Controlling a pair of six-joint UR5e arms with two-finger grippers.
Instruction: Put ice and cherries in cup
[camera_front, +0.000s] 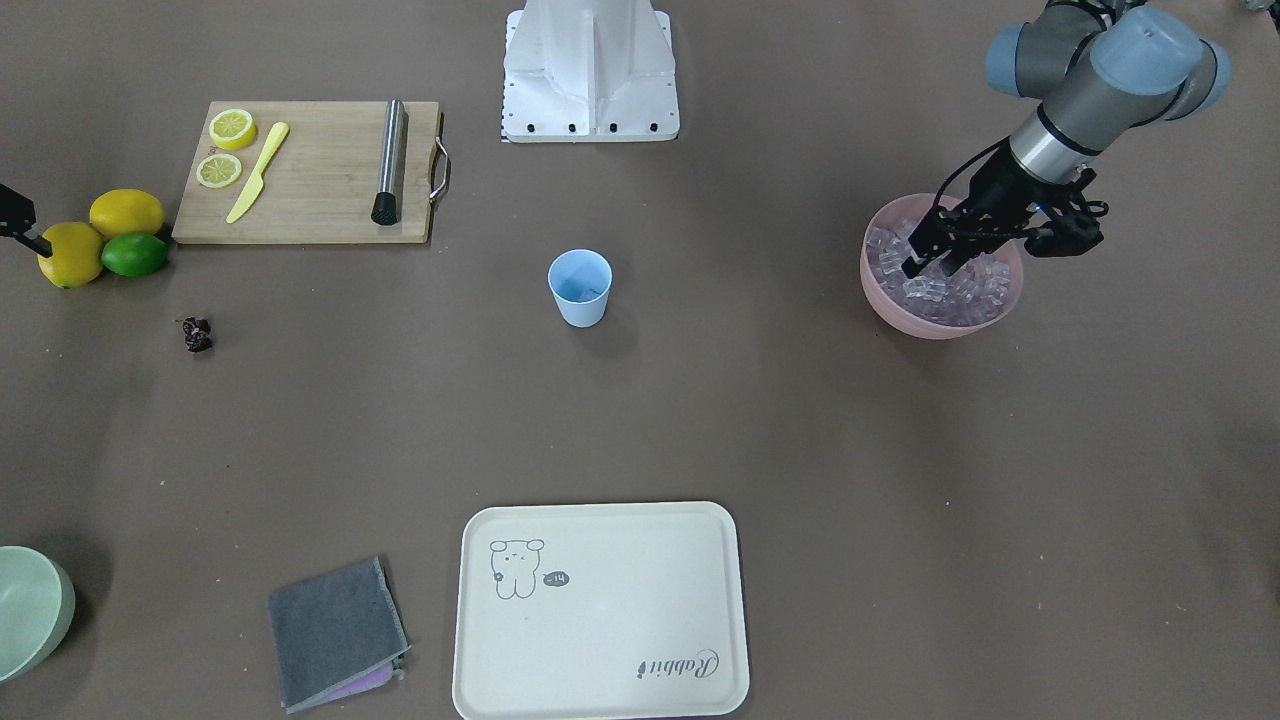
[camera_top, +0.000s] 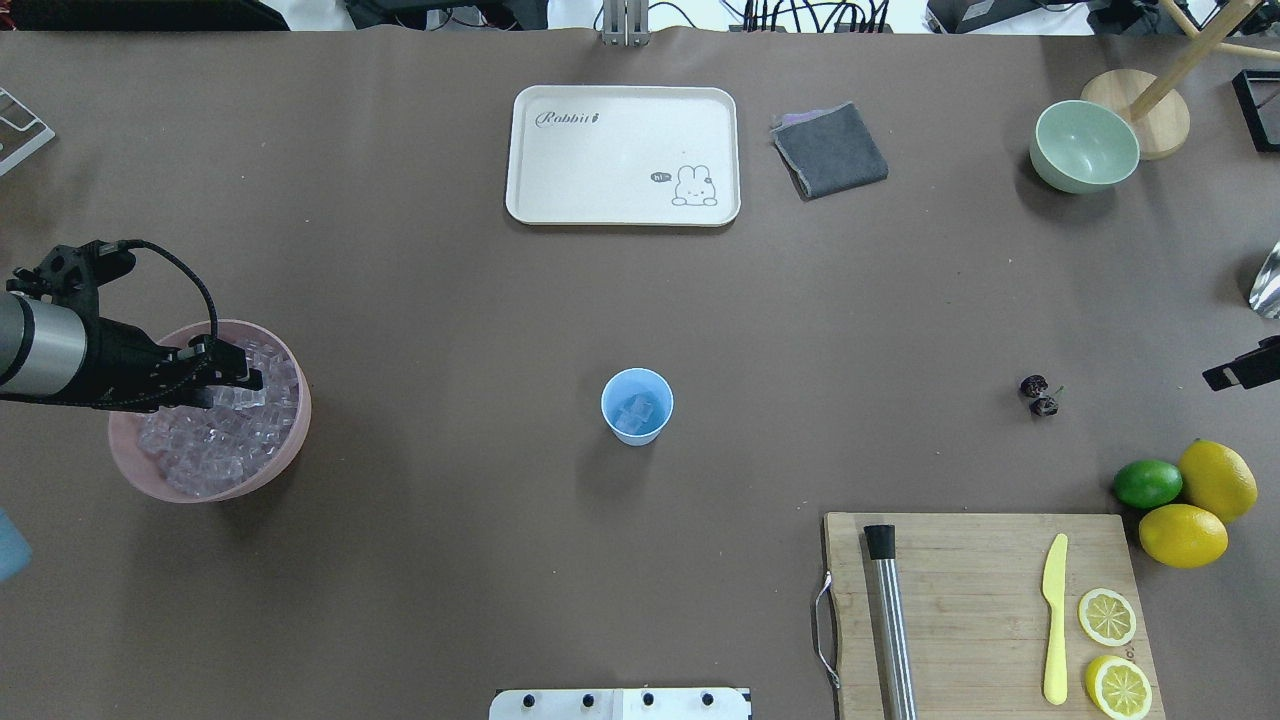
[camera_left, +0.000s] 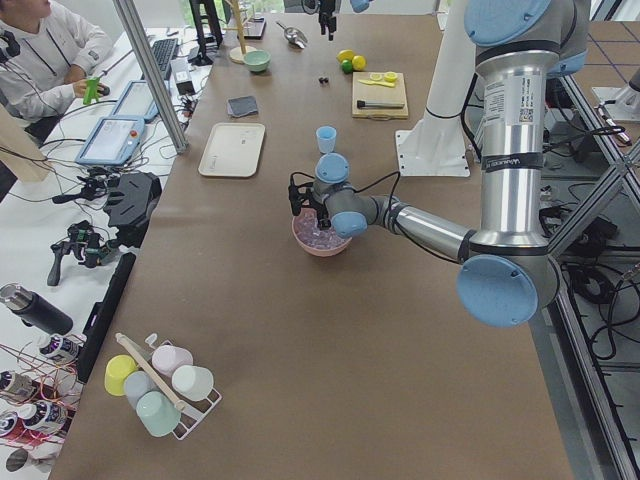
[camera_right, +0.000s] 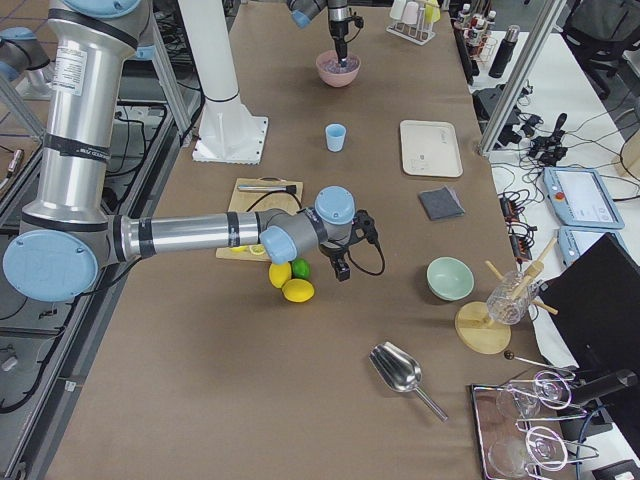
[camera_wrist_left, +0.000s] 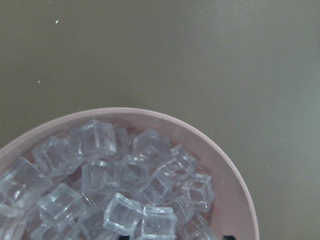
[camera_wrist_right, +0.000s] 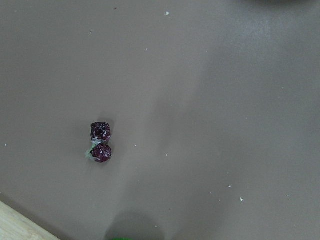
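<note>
Pink bowl (camera_top: 285, 462), well left of the cup (camera_top: 637, 439), held the ice (camera_top: 200, 455); the left tool (camera_front: 932, 268) dipped into it, fingers spread, gripping nothing. A few cubes lay inside the cup. Right of the cup, the cherries (camera_top: 1038, 396) sat on the table (camera_top: 800, 350); farther right hung the right tool (camera_top: 1243, 368), open and empty.

Your left wrist view crops the left tool (camera_front: 932, 268)'s tips over the pink bowl (camera_front: 885, 295); far from that bowl, frame edges crop the right tool (camera_top: 1240, 372), jaws open.
</note>
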